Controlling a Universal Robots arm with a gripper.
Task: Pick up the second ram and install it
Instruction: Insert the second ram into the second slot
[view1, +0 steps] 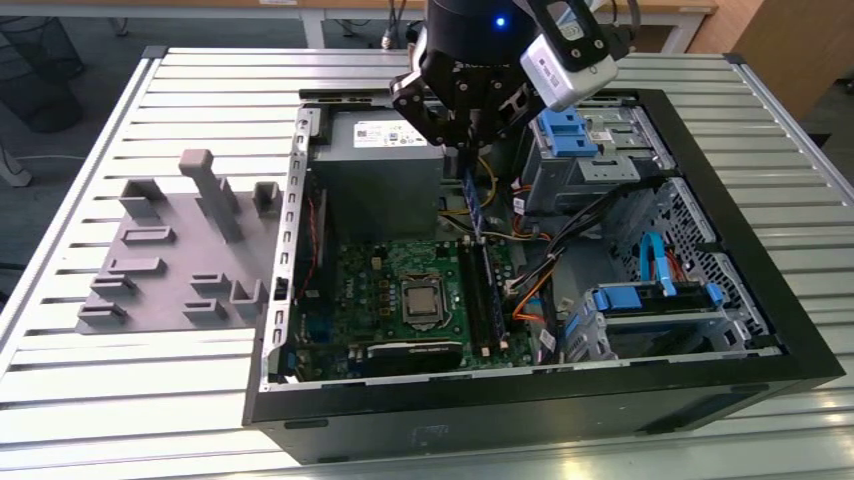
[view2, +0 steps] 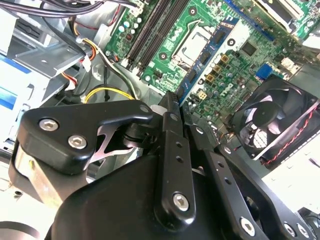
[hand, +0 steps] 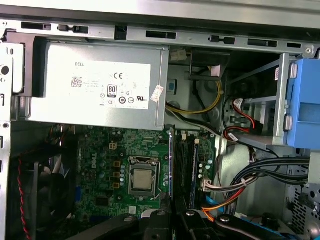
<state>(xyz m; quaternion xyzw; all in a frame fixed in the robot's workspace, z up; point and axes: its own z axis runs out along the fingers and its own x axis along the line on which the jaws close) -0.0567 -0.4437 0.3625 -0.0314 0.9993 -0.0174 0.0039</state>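
One long, thin, dark memory stick (view1: 471, 200) hangs on edge, clamped in my black gripper (view1: 467, 140), its long axis in line with the green motherboard's (view1: 387, 290) slots directly beneath.

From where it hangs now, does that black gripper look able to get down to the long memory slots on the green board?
Probably yes. The black gripper hangs over the open computer case, a thin dark memory stick reaching down towards the long memory slots. Loose cables lie beside them, not across.

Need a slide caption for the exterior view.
Pincer holds the second ram upright over the open computer case's motherboard.
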